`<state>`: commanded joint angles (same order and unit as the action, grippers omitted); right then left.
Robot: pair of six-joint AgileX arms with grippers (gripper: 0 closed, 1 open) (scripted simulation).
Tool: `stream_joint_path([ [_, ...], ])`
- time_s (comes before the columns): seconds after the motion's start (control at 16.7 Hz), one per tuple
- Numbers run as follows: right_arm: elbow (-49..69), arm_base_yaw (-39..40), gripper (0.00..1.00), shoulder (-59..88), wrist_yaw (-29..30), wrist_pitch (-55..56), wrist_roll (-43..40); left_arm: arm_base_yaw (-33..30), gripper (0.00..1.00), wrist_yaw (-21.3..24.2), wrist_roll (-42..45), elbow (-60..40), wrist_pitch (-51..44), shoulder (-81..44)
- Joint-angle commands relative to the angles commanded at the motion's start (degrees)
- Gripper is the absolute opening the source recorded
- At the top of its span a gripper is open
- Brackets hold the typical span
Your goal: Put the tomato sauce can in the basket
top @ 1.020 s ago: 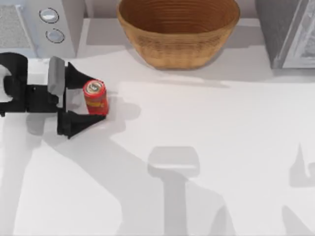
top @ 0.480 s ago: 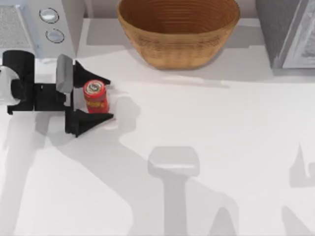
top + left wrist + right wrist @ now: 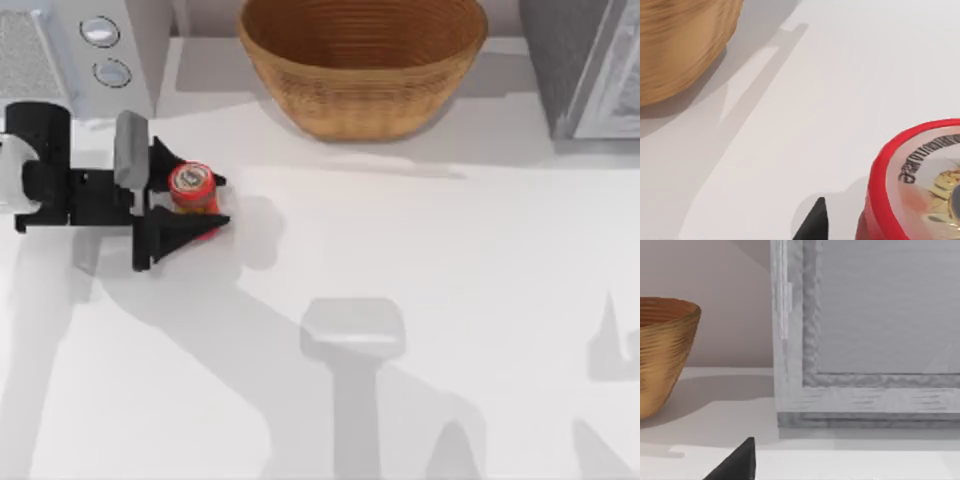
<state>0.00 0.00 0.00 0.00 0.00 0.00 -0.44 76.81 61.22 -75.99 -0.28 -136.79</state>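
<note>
The tomato sauce can (image 3: 192,184), red with a silver top, stands upright on the white table at the left. My left gripper (image 3: 205,200) is shut on it, with one black finger pressed against each side. Close up in the left wrist view, the tomato sauce can (image 3: 920,185) has a black fingertip (image 3: 815,225) beside it. The tan woven basket (image 3: 330,105) sits at the back centre, well away from the can, and its wall also shows as the basket (image 3: 675,45). A black part of my right gripper (image 3: 737,462) shows at the bottom of the right wrist view.
A grey appliance with two round knobs (image 3: 110,50) stands at the back left, just behind my left arm. A grey box-like appliance (image 3: 590,70) occupies the back right corner and looms close as the appliance (image 3: 865,340). White table lies between can and basket.
My left gripper slid right around the can, then its fingers closed in until they pinch it. The can stays on the table at about the same spot.
</note>
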Motion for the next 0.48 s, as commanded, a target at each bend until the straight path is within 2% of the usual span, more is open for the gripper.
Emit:
stream_joint_path([
  [0.3,0.0,0.0,1.00,0.0,0.0,0.0,0.0,0.0,0.02,0.0,0.0,0.0,0.0,0.0],
  [0.48,0.0,0.0,1.00,0.0,0.0,0.0,0.0,0.0,0.00,0.0,0.0,0.0,0.0,0.0],
])
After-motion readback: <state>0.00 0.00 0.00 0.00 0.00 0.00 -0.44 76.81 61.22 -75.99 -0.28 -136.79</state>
